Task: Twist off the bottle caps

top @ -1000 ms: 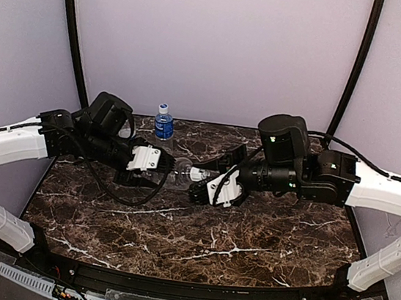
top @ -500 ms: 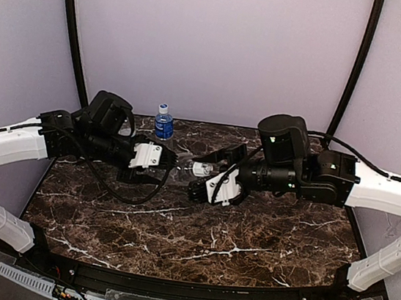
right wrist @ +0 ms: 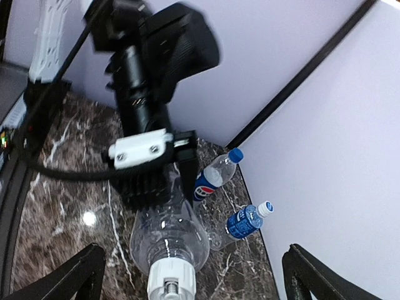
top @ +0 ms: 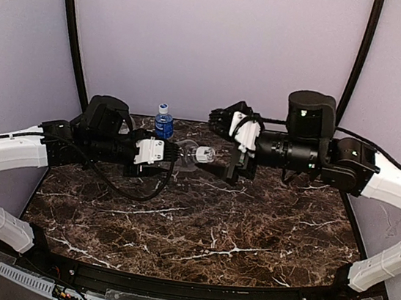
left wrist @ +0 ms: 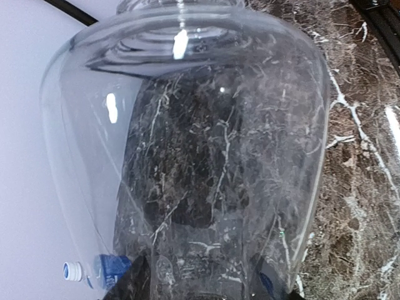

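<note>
My left gripper (top: pixel 166 155) is clamped on the unlabelled bottle (top: pixel 185 151) and holds it level above the worktop (top: pixel 197 231). The white cap (top: pixel 204 153) sits on its neck and faces my right gripper (top: pixel 223 146), which is spread wide and clear of the cap. Only the right wrist view shows the Pepsi bottle (right wrist: pixel 211 179) with its dark blue cap (right wrist: pixel 235 154). The water bottle (top: pixel 163 124) stands upright at the back edge, just behind the left gripper. Open marble runs to the near edge.
</note>
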Robot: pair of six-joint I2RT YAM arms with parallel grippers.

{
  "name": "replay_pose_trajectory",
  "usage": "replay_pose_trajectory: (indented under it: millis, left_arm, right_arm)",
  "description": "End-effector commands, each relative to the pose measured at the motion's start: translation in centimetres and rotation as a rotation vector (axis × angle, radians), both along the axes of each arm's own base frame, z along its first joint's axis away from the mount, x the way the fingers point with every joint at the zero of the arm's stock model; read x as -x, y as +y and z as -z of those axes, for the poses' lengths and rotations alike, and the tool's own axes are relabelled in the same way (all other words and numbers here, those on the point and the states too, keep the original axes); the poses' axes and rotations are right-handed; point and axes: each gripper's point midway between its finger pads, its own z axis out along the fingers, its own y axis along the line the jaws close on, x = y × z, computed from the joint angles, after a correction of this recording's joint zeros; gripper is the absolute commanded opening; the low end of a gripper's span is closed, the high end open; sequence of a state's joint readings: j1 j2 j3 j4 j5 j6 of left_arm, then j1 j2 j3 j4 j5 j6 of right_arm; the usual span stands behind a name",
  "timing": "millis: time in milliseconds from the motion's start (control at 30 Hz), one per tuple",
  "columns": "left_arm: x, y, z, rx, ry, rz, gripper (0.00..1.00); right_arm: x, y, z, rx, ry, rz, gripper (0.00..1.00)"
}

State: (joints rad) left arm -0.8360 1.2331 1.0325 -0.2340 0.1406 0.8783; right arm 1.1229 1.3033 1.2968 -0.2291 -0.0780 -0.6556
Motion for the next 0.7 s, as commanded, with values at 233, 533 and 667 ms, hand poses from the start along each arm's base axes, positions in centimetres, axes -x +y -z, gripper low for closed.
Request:
replay_pose_trajectory:
  millis: [233,533,667]
  left_arm:
    - [-4.9,1.2,-6.2,0.169,-0.361,-0.232,0.21]
    - [-5.1,1.6,-6.0,0.153,-0.374,-0.248,0.21]
    - [-5.2,1.6,-6.0,0.149,-0.378,-0.252,0.21]
  right_arm:
    - [-7.6,-4.5,-6.1,-0.523,0.837,0.500,0.89]
    - [-7.7,-0.5,-3.4,-0.360,0.974,0.442,0.83]
    - [-7.4,0.2,-3.0,-0.330,0.965,0.422,0.74]
